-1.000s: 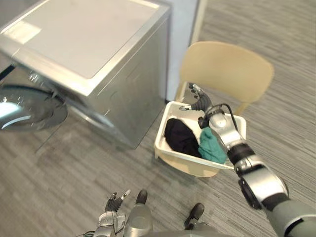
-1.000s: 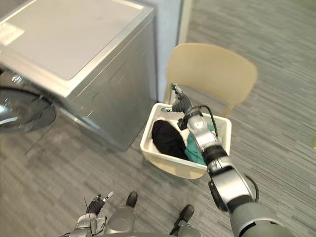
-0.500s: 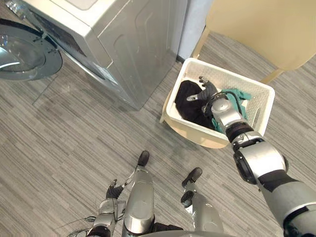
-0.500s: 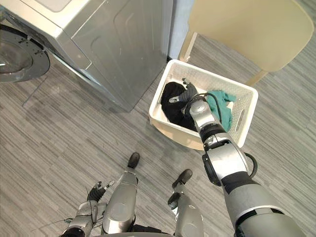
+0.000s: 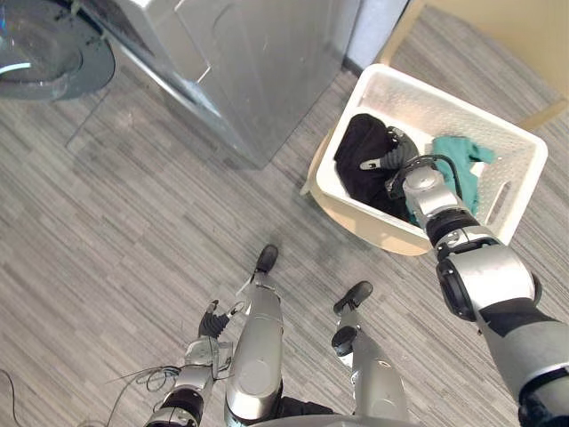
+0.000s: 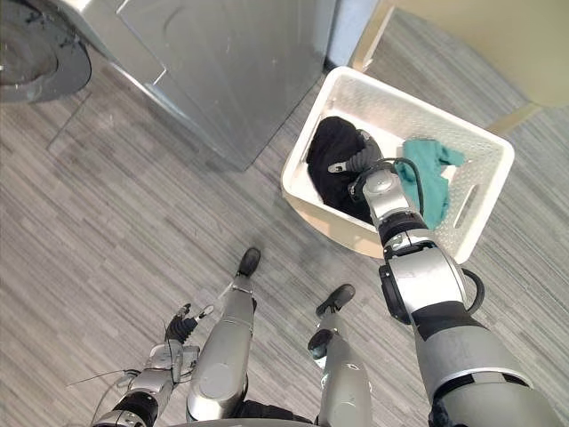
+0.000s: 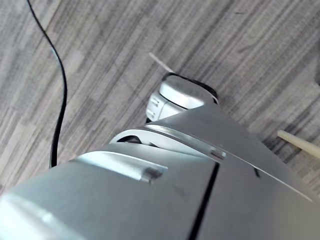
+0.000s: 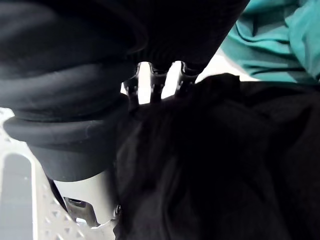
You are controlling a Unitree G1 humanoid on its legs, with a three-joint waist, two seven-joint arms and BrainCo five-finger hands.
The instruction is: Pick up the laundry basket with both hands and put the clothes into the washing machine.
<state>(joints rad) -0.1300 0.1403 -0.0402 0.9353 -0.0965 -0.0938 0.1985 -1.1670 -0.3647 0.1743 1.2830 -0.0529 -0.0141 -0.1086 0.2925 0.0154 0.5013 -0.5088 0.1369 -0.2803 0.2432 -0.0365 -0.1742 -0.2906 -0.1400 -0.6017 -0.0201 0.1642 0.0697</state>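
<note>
A white laundry basket [image 5: 458, 100] rests on a tan chair seat [image 5: 369, 240] to the right of the washing machine [image 5: 258, 53]. Inside it lie a black garment [image 5: 360, 147] and a teal garment [image 5: 458, 165]. My right hand [image 5: 391, 158] is down in the basket, pressed into the black garment [image 8: 225, 165], with the teal garment [image 8: 270, 45] just beside it. My left hand [image 5: 206, 342] hangs low by my side, far from the basket, its fingers relaxed and holding nothing.
The washing machine's round door [image 5: 49, 53] stands open at the far left. The chair's tan back [image 5: 524, 27] rises behind the basket. Grey plank floor [image 5: 133, 231] spreads between the machine and me.
The camera has tilted down. My right hand has dropped from above the basket's far rim into the basket, onto the black garment. The left hand still hangs at my side.
</note>
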